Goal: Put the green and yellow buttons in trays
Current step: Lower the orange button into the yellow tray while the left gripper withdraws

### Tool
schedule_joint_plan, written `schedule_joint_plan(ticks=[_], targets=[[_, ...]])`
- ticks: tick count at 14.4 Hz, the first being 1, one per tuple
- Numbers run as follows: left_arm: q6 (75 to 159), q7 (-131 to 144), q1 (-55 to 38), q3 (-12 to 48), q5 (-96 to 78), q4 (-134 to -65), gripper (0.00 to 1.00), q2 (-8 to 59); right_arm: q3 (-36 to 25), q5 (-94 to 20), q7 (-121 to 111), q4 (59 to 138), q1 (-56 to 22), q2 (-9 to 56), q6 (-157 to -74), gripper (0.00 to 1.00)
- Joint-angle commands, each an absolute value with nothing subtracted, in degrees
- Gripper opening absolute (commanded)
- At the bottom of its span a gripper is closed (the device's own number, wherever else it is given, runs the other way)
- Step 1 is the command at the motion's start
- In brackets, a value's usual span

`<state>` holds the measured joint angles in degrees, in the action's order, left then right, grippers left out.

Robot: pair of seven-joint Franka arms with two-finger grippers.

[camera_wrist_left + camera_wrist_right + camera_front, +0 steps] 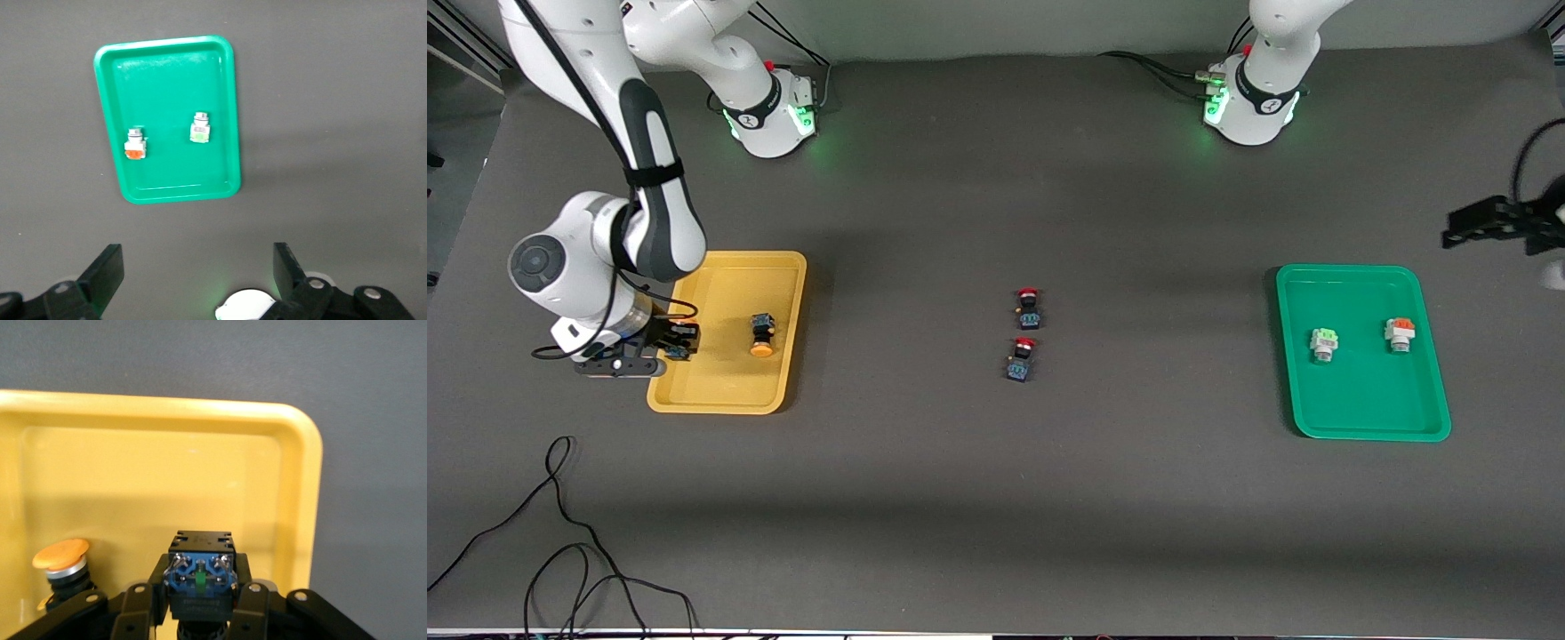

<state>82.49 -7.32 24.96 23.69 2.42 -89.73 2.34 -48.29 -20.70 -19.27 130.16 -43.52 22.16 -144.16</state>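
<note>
My right gripper (678, 340) (200, 587) is shut on a dark-bodied button (200, 577) with blue terminals, held low over the yellow tray (720, 382) (300, 453); its cap is hidden. A yellow-capped button (762, 336) (60, 560) lies on its side in that tray. The green tray (1360, 409) (167, 87) holds a pale green-capped silvery button (1324, 343) (199, 128). My left gripper (1463, 227) (197, 260) hangs open and empty in the air beside the green tray, toward the left arm's end of the table.
An orange-capped silvery button (1400, 333) (135, 145) also lies in the green tray. Two red-capped dark buttons (1029, 307) (1021, 358) sit mid-table between the trays. Black cables (560, 533) trail near the table's front edge at the right arm's end.
</note>
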Motion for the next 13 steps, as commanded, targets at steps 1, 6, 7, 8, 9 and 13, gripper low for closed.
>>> schedule_joint_plan(ticks=[1,6,7,8,9,13], targets=[[83.41,-3.18,6.83,8.14,1.14,-92.02,1.00,0.00,-48.16,-32.82,-30.11,130.08,-43.94,26.80,-146.34,0.00],[84.29,-0.97,-8.70,-4.48,0.97,-92.02,1.00,0.09,-47.64,-41.22,-37.26,129.81,-44.38,30.76,-147.30,0.00],[84.29,-1.05,-8.70,-4.40,0.97,-91.85,1.00,0.09,-47.20,-41.22,-37.27,129.81,-44.38,30.76,-147.65,0.00],[84.46,-1.05,-8.79,-4.39,0.88,-91.76,1.00,0.17,-46.85,-41.22,-37.35,129.73,-44.38,30.76,-147.66,0.00],[84.55,-1.14,-8.79,-4.31,0.79,-91.76,1.00,0.26,-46.85,-41.22,-37.27,129.73,-44.38,30.76,-147.57,0.28],[85.08,-1.67,-8.61,-4.39,-0.79,-91.67,1.00,0.79,-47.02,-41.22,-36.66,129.81,-44.47,29.10,-145.65,1.00]])
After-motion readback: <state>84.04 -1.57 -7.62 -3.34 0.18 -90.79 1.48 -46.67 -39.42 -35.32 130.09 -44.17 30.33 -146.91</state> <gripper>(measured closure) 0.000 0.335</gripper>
